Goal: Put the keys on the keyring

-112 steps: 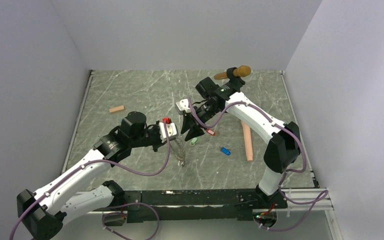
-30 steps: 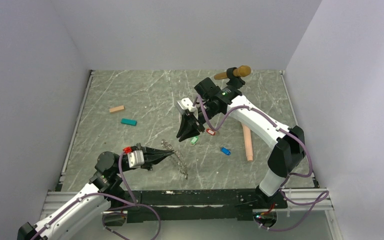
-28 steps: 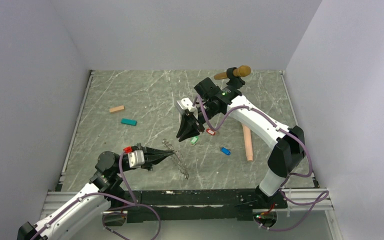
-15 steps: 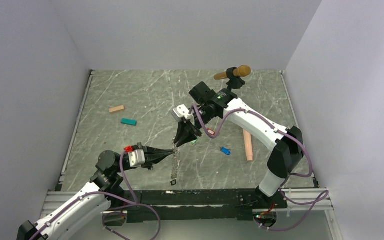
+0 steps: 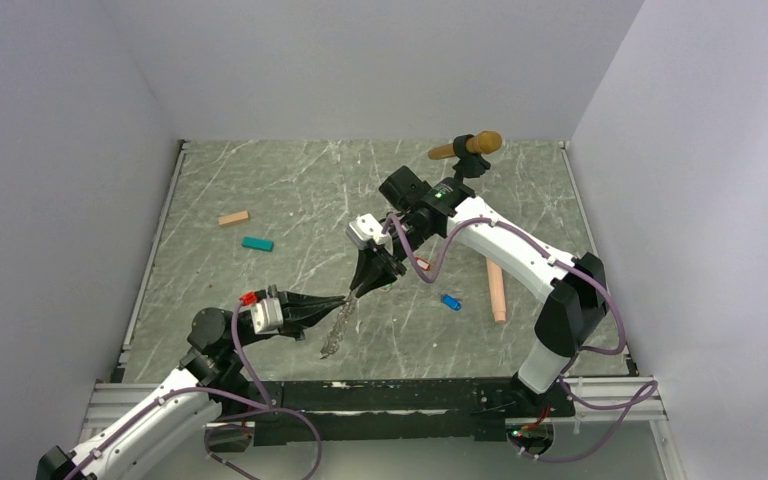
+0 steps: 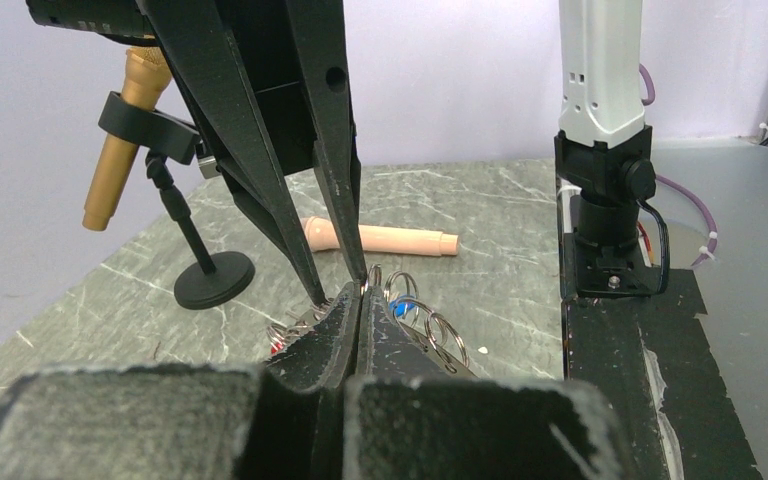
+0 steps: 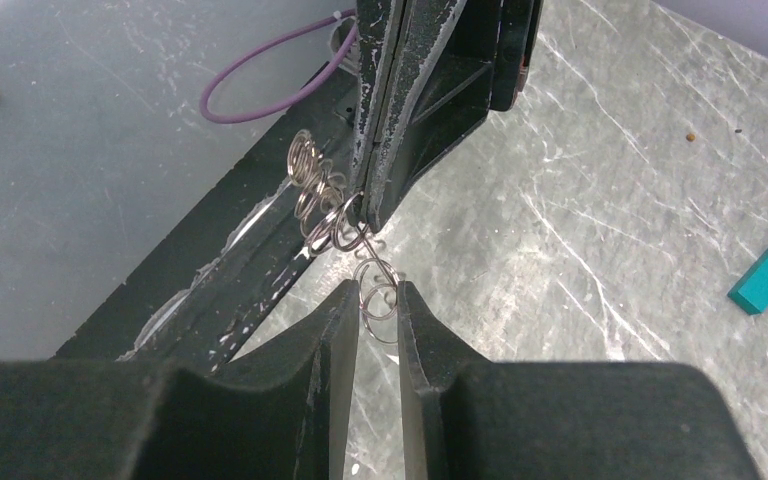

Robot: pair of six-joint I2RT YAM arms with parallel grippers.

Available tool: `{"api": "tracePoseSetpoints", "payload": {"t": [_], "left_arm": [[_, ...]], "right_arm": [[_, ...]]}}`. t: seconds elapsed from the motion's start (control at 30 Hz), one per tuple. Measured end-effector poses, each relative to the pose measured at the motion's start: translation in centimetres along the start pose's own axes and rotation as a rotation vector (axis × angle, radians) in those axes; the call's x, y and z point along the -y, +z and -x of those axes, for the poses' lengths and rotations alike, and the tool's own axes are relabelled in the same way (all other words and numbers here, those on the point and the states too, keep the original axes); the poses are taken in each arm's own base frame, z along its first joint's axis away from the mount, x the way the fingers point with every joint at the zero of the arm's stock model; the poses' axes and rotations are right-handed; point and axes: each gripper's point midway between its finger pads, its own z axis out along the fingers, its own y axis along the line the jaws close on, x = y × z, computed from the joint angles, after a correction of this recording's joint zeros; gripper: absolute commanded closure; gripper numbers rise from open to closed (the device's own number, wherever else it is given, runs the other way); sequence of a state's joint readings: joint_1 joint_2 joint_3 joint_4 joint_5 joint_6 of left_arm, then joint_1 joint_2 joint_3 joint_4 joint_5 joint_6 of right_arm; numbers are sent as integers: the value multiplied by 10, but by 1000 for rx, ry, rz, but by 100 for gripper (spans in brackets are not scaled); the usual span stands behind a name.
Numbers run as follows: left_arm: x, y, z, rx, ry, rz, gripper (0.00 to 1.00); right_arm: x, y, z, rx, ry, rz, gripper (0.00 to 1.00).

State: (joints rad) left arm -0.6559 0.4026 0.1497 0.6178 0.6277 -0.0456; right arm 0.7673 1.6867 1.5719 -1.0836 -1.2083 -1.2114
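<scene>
The keyring, a chain of grey wire links (image 5: 332,335), hangs from my left gripper (image 5: 346,297), which is shut on its upper end above the table's near middle. In the left wrist view the shut left gripper (image 6: 361,296) has links (image 6: 445,335) beside its tips. My right gripper (image 5: 364,286) meets it tip to tip. In the right wrist view the right gripper (image 7: 375,298) has its jaws narrowly apart, pinching one link (image 7: 377,303). The blue-tagged key (image 5: 450,301) and the red-tagged key (image 5: 422,265) lie on the table right of the grippers. The green-tagged key is partly hidden.
A microphone on a black round-based stand (image 5: 465,148) is at the back, and also shows in the left wrist view (image 6: 210,280). A light wooden-coloured microphone (image 5: 497,285) lies at the right. A teal block (image 5: 256,243) and a tan block (image 5: 233,217) lie at the left.
The left gripper has raised the hanging chain slightly. The right gripper has come left to the left gripper's tips and closed round a link.
</scene>
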Motion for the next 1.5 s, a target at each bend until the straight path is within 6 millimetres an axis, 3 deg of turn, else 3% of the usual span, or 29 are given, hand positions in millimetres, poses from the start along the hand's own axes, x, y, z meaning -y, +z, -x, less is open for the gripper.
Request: {"api": "tracePoseSetpoints", "payload": {"t": [0.27,0.77,1.0,1.5], "left_arm": [[-1,0,1,14,-12,8,100],[-7,-2,-3,19,-25,51,100],[-6,-1,-8,11,-47,51,100],[-10,-4,-12,54,-116,98,100]], "right_arm": [[0,-1,3,1,11,0,68],[0,-2,8,-1,55,-7,68],[3,-4,9,-21,78,-27,59],[11,-7,13,-34,95,-60,69]]}}
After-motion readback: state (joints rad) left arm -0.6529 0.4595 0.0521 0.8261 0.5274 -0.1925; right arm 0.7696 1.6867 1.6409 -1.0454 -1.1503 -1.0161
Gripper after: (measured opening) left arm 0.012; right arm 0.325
